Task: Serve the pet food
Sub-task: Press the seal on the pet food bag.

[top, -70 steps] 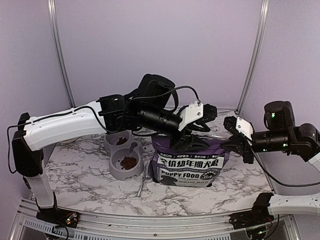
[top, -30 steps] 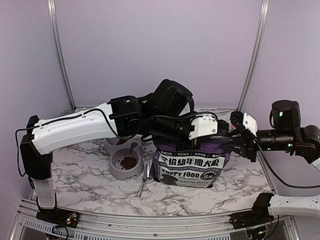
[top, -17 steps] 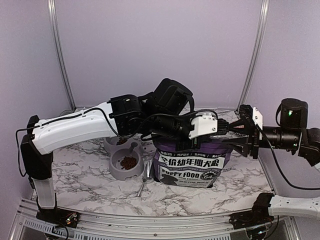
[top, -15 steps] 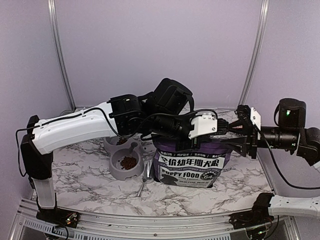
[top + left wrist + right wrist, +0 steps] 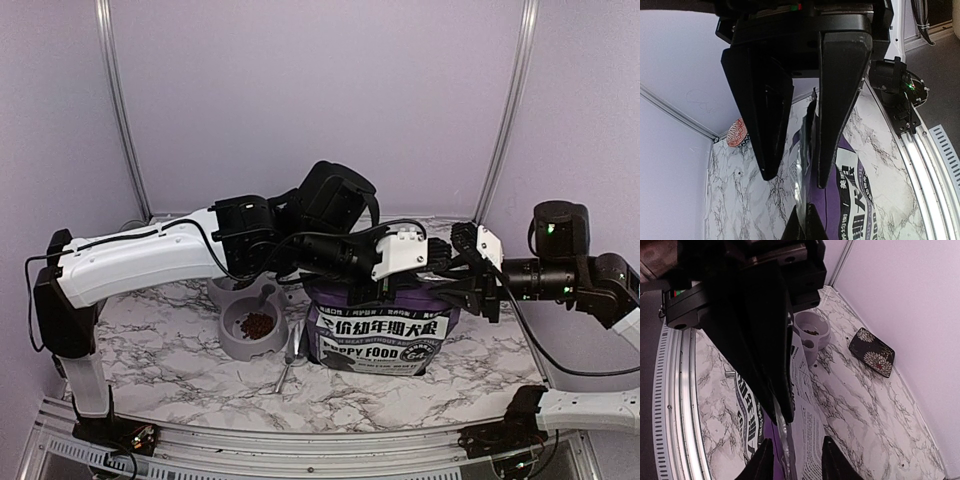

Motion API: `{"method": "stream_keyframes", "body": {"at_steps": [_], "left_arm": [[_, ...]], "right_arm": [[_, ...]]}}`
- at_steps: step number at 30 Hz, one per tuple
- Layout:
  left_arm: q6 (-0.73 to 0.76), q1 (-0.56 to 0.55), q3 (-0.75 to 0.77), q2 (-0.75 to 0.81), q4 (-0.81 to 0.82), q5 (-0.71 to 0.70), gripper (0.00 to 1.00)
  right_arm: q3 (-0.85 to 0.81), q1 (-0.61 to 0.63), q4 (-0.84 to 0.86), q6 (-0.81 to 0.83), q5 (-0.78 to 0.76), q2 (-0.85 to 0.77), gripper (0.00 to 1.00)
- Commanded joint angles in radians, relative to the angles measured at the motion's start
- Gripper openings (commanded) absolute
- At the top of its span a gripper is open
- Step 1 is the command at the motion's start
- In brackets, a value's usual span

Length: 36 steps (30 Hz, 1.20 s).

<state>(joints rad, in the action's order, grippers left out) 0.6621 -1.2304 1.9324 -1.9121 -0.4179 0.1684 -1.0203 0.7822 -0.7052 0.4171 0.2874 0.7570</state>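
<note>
While the bag-mouth step seems underway | right fingers (image 5: 840, 100) open around puppy food bag (image 5: 385, 335) top edge | left fingers (image 5: 760, 340) pinch it | kibble (image 5: 257, 325) in bowl (image 5: 235, 345), left of them | next: right must close.

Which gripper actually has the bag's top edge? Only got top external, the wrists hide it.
Observer: Left gripper. Left wrist view shows its fingers closed together on the bag top edge.
Operator: Right one?
Observer: Right gripper is open; right wrist view shows a finger on each side of that edge, gap visible.
Operator: Anything behind the left arm?
Observer: A dark flower-patterned flat item by the back wall, past the grey double bowl.
</note>
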Motion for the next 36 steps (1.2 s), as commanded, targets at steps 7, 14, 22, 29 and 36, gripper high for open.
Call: {"method": "stream_keyframes", "body": {"at_steps": [7,14,22,29,36], "left_arm": [[-0.037,0.012,-0.026,0.027,0.015,0.071,0.00],[-0.036,0.017,-0.048,0.052,0.014,0.066,0.00],[0.004,0.032,-0.072,0.078,-0.106,0.016,0.28],[0.016,0.037,-0.071,0.071,-0.141,-0.074,0.15],[0.052,0.040,-0.047,0.053,-0.192,-0.135,0.00]], "right_arm": [[0.014,-0.004,0.004,0.005,-0.005,0.004,0.09],[0.011,-0.004,-0.006,0.013,-0.026,-0.009,0.00],[-0.004,-0.004,-0.005,0.014,-0.031,-0.034,0.00],[-0.002,-0.004,0.004,0.014,-0.034,-0.039,0.00],[-0.001,-0.004,0.003,0.015,-0.038,-0.046,0.00]]}}
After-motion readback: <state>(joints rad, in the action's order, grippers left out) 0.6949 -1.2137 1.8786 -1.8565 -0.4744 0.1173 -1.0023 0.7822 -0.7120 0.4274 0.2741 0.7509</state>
